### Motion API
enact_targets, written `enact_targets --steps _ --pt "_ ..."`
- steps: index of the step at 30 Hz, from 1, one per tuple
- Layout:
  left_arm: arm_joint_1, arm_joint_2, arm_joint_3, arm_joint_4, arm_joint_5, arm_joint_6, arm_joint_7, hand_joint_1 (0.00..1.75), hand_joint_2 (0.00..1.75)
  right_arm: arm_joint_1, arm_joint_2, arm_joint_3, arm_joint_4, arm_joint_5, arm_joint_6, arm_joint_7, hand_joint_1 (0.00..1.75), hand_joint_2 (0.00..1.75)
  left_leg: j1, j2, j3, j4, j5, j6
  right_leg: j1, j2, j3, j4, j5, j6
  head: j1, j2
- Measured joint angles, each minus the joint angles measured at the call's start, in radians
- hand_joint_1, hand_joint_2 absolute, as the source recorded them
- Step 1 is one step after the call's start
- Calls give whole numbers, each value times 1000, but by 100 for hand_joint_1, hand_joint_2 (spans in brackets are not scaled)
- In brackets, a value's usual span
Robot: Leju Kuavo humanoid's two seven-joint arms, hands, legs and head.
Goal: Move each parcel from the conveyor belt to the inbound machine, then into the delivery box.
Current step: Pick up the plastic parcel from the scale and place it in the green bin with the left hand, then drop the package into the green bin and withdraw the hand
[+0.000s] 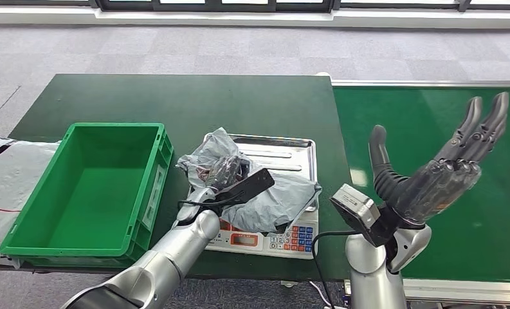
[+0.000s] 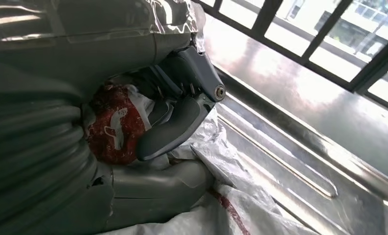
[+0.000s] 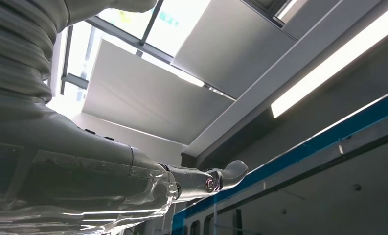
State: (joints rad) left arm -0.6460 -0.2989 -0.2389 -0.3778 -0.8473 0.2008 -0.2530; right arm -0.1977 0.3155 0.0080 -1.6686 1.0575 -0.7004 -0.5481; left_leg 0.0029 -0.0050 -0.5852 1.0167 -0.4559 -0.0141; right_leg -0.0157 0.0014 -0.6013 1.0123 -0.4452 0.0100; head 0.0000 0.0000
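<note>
Nearest to us, our left robot hand (image 1: 226, 174) grips the crumpled grey parcel (image 1: 265, 193) lying on the steel tray of the inbound machine (image 1: 291, 158); in the left wrist view its fingers (image 2: 172, 127) curl into the plastic wrap; our right robot hand (image 1: 432, 167) is raised above the green conveyor belt (image 1: 432, 116), fingers spread, holding nothing; the green delivery box (image 1: 91, 187) sits on the table (image 1: 175, 96) just beside the machine.

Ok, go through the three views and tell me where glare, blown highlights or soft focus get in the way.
Head view: evenly lit and sharp, mild sheen on the scale tray. Left wrist view: window light glares off the tray's steel, and the left hand gripping the parcel is soft up close. Right wrist view: the ceiling light strip and windows blow out; the right hand looks dim.
</note>
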Motion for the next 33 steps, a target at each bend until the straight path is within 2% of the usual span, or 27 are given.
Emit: enact_targets --steps 3,7,9,15,21,29,33 --pt "1 2 8 -9 1 76 6 175 175 0 0 -1 -1 0 0 -2 0 175 0 0 0 0 0 0 0 0 0 0 0 0 0 0" --pt "1 11 46 -63 3 255 2 175 175 1 0 -7 -8 -2 0 -18 0 175 0 0 -1 0 0 0 0 0 -1 0 0 0 0 0" --pt "0 17 72 -104 2 314 -4 175 175 2 0 -11 -9 -6 0 -25 0 175 0 0 -1 0 0 0 0 0 -1 0 0 0 0 0" --pt "4 29 115 -186 -2 341 -8 175 175 2 0 -18 -11 -9 0 -29 0 175 0 0 -1 0 0 0 0 0 -1 0 0 0 0 0" --pt "44 34 165 -306 -35 476 -15 175 175 2 0 -22 -12 -7 0 -22 0 175 0 0 -1 0 0 0 0 0 -1 0 0 0 0 0" --pt "170 32 272 -594 -274 500 13 175 175 4 0 -28 -8 -17 0 -43 0 175 0 0 -2 0 0 -1 0 1 -2 0 0 0 0 0" --pt "207 16 359 -695 -413 501 44 175 175 5 0 -31 -6 -17 0 -37 0 175 0 0 -2 0 0 -1 0 1 -2 0 0 0 0 0"
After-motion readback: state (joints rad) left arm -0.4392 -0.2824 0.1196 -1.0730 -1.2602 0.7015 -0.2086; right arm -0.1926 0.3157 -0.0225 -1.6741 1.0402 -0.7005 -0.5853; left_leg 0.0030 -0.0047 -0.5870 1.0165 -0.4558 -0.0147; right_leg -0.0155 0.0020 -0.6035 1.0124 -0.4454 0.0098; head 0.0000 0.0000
